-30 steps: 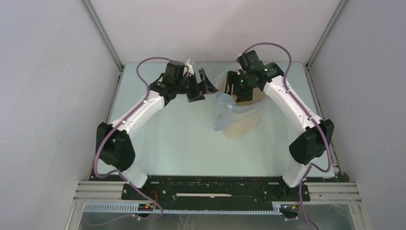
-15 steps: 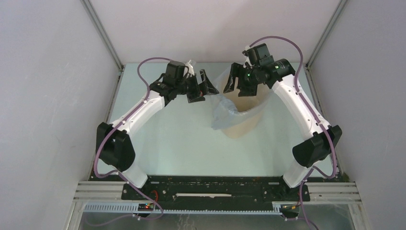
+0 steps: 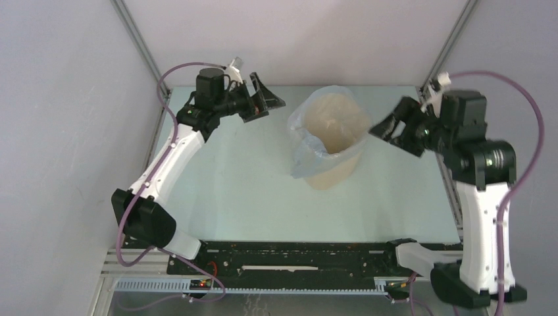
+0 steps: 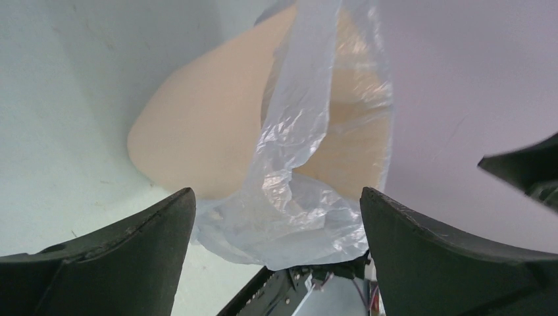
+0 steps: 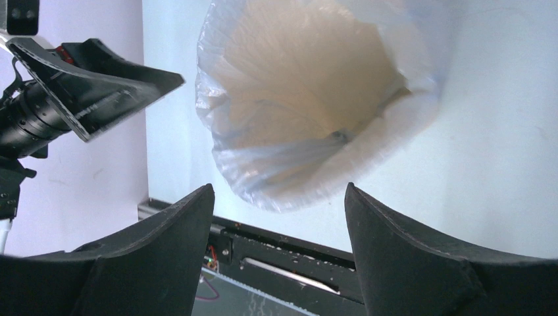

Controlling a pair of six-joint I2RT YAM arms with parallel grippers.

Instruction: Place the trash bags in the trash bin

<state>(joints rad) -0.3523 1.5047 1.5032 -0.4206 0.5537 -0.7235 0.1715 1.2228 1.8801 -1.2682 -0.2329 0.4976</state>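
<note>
My left gripper (image 3: 261, 102) is spread wide and holds nothing. To its right, well apart, stands the trash bin (image 3: 334, 172). The pale-blue trash bag (image 3: 304, 150) lines it, with the edge draped over the rim. My right gripper (image 3: 393, 130) hangs just beyond the bin's right side, jaws apart and empty.

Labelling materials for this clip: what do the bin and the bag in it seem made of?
The bin looks like smooth matte cream-beige plastic: plain even walls, no grain. The bag looks like thin glossy pale-blue plastic film: see-through, crinkled, with bright highlights.
</note>
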